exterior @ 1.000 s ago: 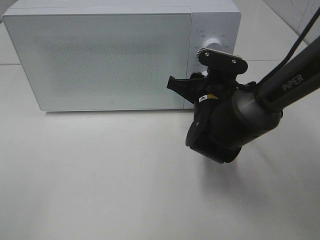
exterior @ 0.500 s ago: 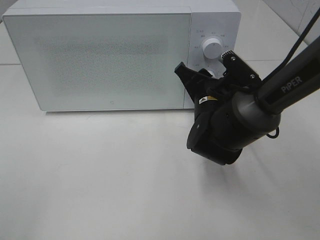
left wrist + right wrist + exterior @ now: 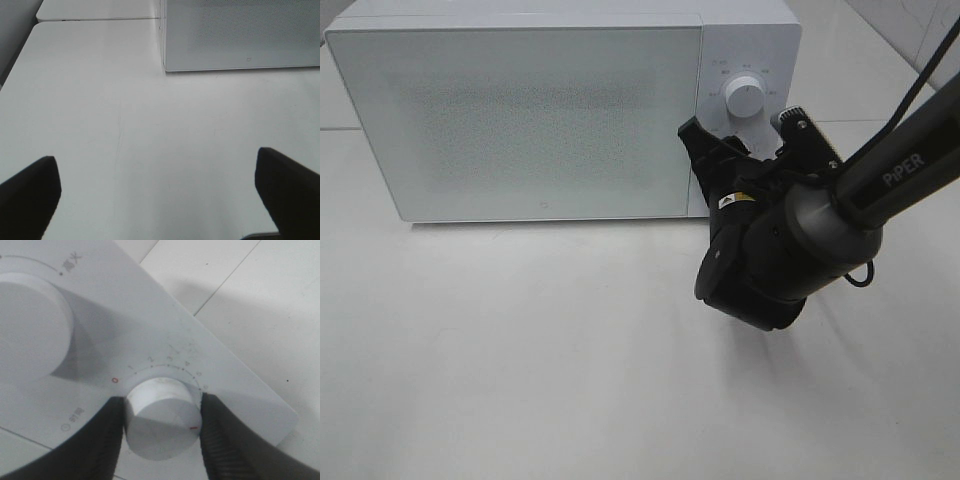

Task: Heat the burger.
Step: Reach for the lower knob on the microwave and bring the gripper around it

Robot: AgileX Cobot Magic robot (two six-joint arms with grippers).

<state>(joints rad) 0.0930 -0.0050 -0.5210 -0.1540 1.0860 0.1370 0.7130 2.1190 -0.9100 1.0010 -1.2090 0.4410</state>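
Burger out of sight in every view; no bun, lettuce or patty shows on the tabletop or in either hand; it may lie behind the closed oven door, though that is only a guess.

On the left side, outside the overhead view, the left hand (image 3: 157, 195) hangs above the plain white tabletop (image 3: 520, 350); its two dark fingers (image 3: 30, 197) stand wide apart with nothing between them; the front of the oven lies ahead of it, well apart.

In the middle stands a white box-shaped microwave oven (image 3: 570, 8); its wide, frosted, speckled door (image 3: 470, 90) is closed and hides the inside; what the oven holds cannot be told; it is the only container in view.

To the right of the door, a large round white upper knob (image 3: 744, 98) stands free; below it sits a smaller round white timer dial (image 3: 161, 420) ringed with numbers from a red zero; the dial's red mark lies well round from that zero.

At right, the right hand (image 3: 162, 410), black and on a dark arm, reaches in from the side; its ribbed fingers (image 3: 220, 435) press against both sides of the timer dial, clamped on it.

As a judgement, a burger is light, soft and loosely stacked; a hard pinch would crush the bun or slide the layers; better to carry it by whatever it rests on, or to cradle it low and gently.
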